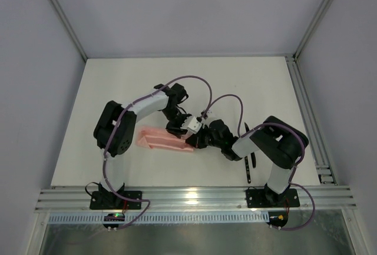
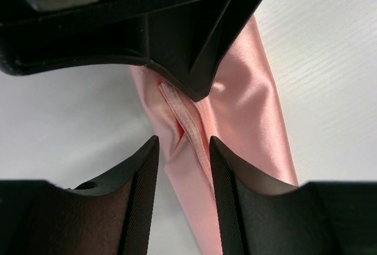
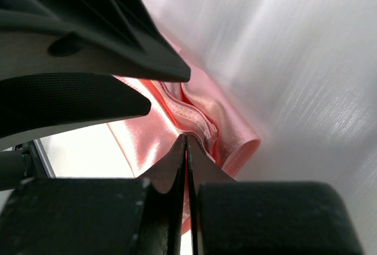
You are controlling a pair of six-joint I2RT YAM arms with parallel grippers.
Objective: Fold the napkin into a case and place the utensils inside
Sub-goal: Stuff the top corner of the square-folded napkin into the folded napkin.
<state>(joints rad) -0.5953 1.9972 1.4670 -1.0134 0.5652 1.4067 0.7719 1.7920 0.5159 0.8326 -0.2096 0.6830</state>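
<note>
Sheeny salmon-pink cloth case [image 2: 253, 102], matt white faintly grained table [image 2: 330, 31], finely ribbed matt black pads [image 2: 141, 208] of the left tool [image 2: 184, 146].

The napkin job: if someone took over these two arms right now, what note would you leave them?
Left fingers: open, straddling the raised hem at the napkin's right end, not clamped.
Right fingers: shut, pinching that same end of the napkin.
Things: the napkin lies mid-table. The dark utensils lie by the right arm, partly hidden under it, outside the napkin.
Done: napkin folded into a narrow, layered pouch.
Left: open the pocket, then slide the utensils in.
</note>
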